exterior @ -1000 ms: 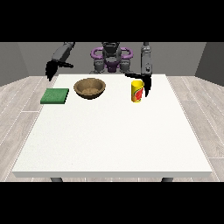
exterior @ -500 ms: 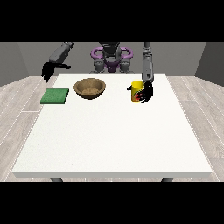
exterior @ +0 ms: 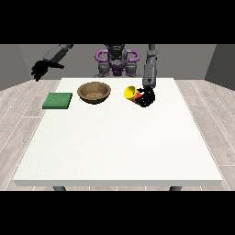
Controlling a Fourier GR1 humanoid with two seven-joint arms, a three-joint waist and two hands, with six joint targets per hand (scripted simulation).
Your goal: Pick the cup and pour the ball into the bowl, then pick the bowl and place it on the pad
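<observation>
Upper left of frame: the hand at the view's left [exterior: 40,69] hangs off the table edge, holding nothing; whether its fingers are apart cannot be told. Below it, the green pad [exterior: 58,100] lies flat on the white table [exterior: 119,147]. Centre top: the wooden bowl [exterior: 94,92], close beside the pad. Right of centre: the hand at the view's right [exterior: 147,97] is clamped on the yellow cup [exterior: 131,93], tilted mouth toward the bowl but beside it. Ball not visible. Recommendation: carry the cup over the bowl before tipping further

Wood-look bowl [exterior: 94,92], matt green pad [exterior: 58,100], glossy yellow cup [exterior: 132,93], smooth white table [exterior: 119,147].
</observation>
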